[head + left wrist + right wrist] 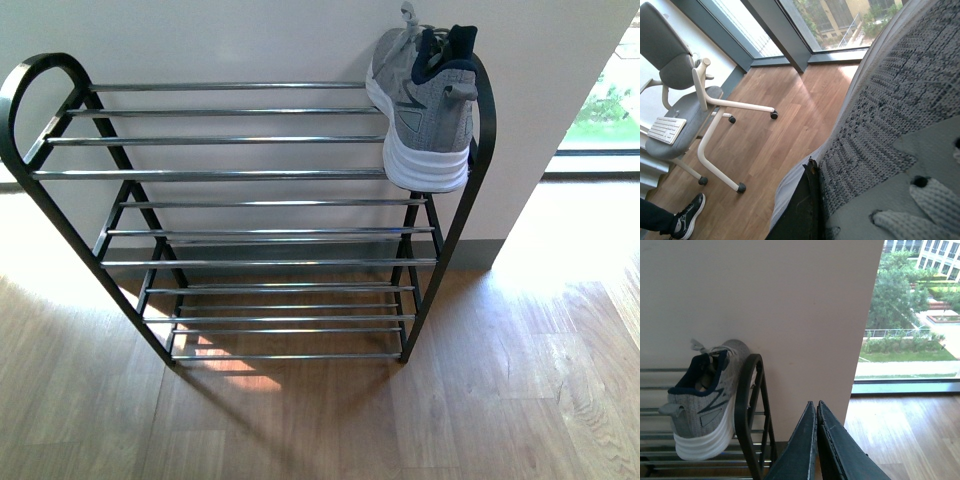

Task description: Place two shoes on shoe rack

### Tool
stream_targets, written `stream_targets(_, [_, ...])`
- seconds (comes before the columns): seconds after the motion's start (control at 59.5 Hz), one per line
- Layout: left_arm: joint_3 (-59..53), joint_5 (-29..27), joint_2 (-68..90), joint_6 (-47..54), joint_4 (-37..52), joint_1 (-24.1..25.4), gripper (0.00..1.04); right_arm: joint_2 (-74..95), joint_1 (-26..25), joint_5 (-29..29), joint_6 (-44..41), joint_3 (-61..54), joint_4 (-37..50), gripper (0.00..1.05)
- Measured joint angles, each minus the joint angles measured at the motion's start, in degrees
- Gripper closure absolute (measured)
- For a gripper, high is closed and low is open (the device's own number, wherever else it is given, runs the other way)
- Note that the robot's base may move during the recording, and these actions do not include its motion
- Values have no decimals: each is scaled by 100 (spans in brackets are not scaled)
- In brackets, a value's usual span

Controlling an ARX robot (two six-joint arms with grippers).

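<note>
Right wrist view: right gripper (816,409) clenched empty beside the rack (746,405); left gripper (809,192) grasps a sneaker (890,125).

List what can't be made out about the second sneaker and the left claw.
- Left wrist view: the second sneaker fills the right side of the frame and the edges cut off both its ends. It hides most of the left claw, so the grip is unclear.
- Front view: neither arm shows, so where that sneaker sits relative to the shoe rack is unknown.
</note>
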Motion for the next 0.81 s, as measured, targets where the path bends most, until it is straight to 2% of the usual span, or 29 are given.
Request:
stream_targets(0.151, [0,4,0,-2,0,0,103,-706,0,-13,0,-343,-374,103])
stream_targets(0.303, [0,4,0,-2,0,0,103,-903,-4,-13,0,-680,-238,103])
stream_targets(0.807, [0,4,0,0,0,0,103,-3095,-7,-13,0,-835,-2138,103])
